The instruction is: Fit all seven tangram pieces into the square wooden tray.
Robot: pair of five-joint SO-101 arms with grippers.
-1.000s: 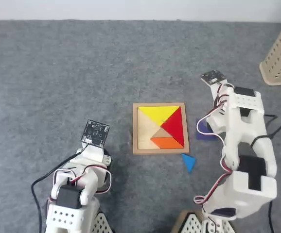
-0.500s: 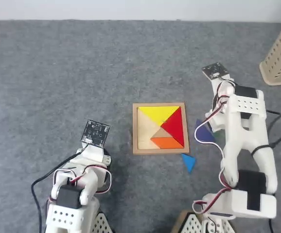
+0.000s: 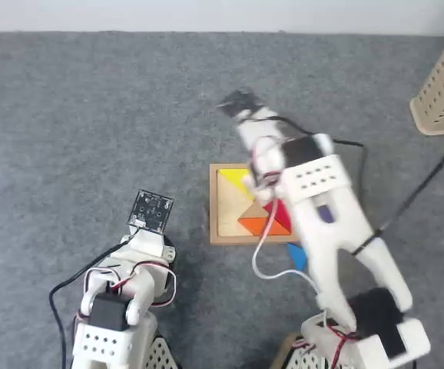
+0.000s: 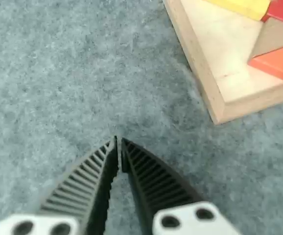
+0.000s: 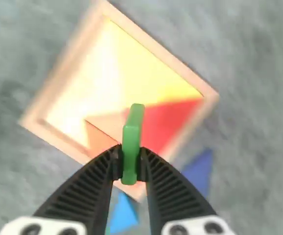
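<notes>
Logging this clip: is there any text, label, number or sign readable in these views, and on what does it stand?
None can be read.
wooden tray: bare wood, no print.
green piece in the right gripper: plain, no marks.
black board on the left arm: pale marks, too small to read.

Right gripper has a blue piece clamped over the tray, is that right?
Not quite. The right gripper holds a green piece, not a blue one, over the tray; the right wrist view shows it.
</notes>
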